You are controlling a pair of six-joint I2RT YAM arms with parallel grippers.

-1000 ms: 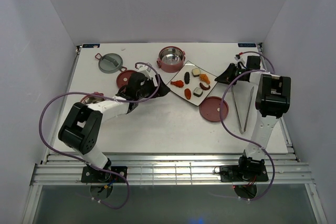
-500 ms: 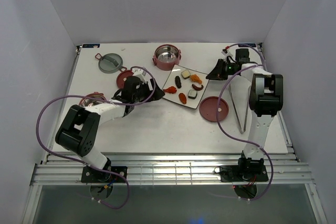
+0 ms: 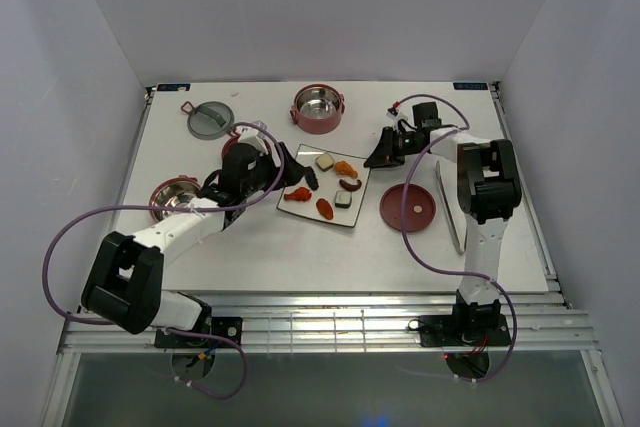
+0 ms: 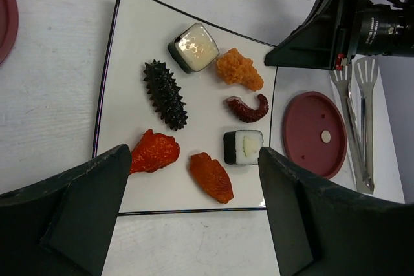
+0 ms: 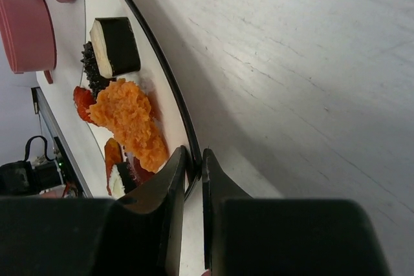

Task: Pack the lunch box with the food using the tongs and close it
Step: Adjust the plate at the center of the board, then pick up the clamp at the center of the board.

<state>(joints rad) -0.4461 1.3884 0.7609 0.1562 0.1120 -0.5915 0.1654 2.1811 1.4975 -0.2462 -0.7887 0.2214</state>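
Note:
The food lies on a square white plate (image 3: pixel 318 209) (image 4: pixel 194 201): a white-topped sushi (image 4: pixel 194 46), a black spiky piece (image 4: pixel 165 94), an orange fried bit (image 4: pixel 239 69), a brown curl (image 4: pixel 247 108), a roll (image 4: pixel 244 147) and two orange pieces (image 4: pixel 210 176). My right gripper (image 3: pixel 375 159) (image 5: pixel 192 159) is shut on the plate's rim (image 5: pixel 174 105). My left gripper (image 3: pixel 295 175) (image 4: pixel 194 166) hangs open over the plate's left edge. One lunch box bowl (image 3: pixel 319 109) stands at the back, another (image 3: pixel 175 197) at the left. The tongs (image 3: pixel 448 205) (image 4: pixel 359 127) lie on the table, right of the plate.
A red disc lid (image 3: pixel 408 208) lies between plate and tongs. A grey-green lid (image 3: pixel 210 119) sits at the back left. Another red disc (image 4: pixel 3 11) shows at the left wrist view's edge. White walls enclose the table.
The plate has slid left and toward the front, with my right gripper shut on its rim and moving with it. My left arm has drawn back left, uncovering the left bowl.

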